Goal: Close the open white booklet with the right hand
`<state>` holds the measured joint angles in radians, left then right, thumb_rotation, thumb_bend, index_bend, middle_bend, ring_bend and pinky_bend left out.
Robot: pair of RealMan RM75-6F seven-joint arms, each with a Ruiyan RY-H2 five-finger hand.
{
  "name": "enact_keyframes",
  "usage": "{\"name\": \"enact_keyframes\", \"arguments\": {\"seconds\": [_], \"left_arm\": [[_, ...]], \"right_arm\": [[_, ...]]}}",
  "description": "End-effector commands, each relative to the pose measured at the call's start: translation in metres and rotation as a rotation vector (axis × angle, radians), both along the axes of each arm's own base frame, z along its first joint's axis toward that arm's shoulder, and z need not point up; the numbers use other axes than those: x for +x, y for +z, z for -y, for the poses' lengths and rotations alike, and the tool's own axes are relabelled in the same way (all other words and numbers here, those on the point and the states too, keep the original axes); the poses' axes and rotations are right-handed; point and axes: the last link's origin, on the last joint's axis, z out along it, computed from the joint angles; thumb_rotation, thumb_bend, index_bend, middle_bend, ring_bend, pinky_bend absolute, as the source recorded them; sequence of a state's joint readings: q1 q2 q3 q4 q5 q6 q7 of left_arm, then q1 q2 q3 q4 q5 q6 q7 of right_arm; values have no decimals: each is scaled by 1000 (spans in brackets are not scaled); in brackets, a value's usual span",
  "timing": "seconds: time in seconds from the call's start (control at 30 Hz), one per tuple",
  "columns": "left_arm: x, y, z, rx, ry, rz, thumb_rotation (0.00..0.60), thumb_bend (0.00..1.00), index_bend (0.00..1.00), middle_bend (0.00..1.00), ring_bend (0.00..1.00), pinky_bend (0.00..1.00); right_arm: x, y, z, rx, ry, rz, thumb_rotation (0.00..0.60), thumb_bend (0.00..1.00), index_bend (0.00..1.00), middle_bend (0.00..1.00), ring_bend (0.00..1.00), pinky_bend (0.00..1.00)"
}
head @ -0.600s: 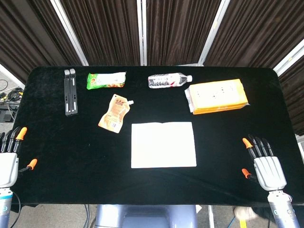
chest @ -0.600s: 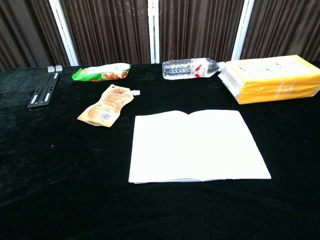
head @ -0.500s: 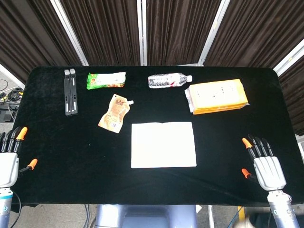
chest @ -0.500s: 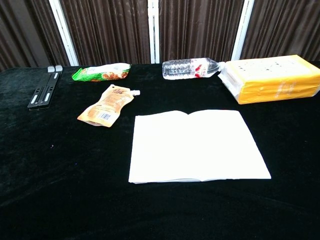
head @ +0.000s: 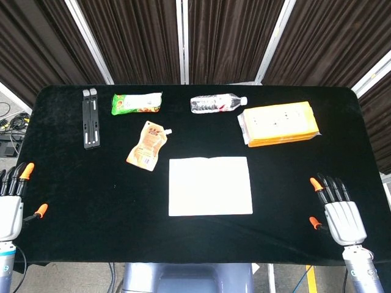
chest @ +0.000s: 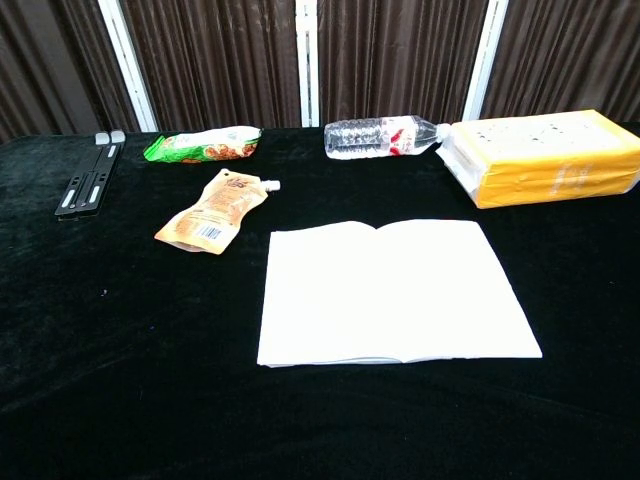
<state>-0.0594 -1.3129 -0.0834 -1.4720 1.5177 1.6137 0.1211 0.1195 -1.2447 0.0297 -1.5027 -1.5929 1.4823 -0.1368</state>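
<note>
The white booklet (head: 210,186) (chest: 395,291) lies open and flat in the middle of the black table, its two blank pages spread side by side. My right hand (head: 342,213) hovers over the table's near right corner, palm down, fingers straight and apart, holding nothing, well to the right of the booklet. At the near left edge my left hand (head: 12,204) is also spread and empty. Neither hand shows in the chest view.
Behind the booklet lie an orange pouch (head: 147,146), a green snack pack (head: 137,103), a plastic water bottle (head: 217,103) on its side, a yellow wrapped pack (head: 280,123) and a black folding stand (head: 90,118). The black table (head: 73,201) is bordered by dark curtains.
The right hand has shifted very slightly toward the table. The booklet and the left hand have not moved.
</note>
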Motion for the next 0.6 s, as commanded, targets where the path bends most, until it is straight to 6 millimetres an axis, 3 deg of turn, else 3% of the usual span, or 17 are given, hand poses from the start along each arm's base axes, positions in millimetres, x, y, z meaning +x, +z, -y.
{"name": "enact_keyframes", "arguments": {"seconds": [0.03, 0.23, 0.33, 0.6], "left_arm": [[0, 1, 2, 3, -1, 1, 600, 189, 0, 0, 0, 0], [-1, 7, -1, 16, 10, 26, 600, 190, 0, 0, 0, 0], [-1, 7, -3, 15, 10, 32, 600, 190, 0, 0, 0, 0], [-6, 9, -6, 3, 24, 57, 600, 191, 0, 0, 0, 0]], "right_arm": [[1, -2, 3, -1, 6, -14, 600, 82, 0, 0, 0, 0], [29, -25, 37, 28, 31, 57, 600, 82, 0, 0, 0, 0], [59, -46, 58, 62, 56, 126, 600, 82, 0, 0, 0, 0], [111, -95, 75, 170, 60, 221, 600, 85, 0, 0, 0, 0]]}}
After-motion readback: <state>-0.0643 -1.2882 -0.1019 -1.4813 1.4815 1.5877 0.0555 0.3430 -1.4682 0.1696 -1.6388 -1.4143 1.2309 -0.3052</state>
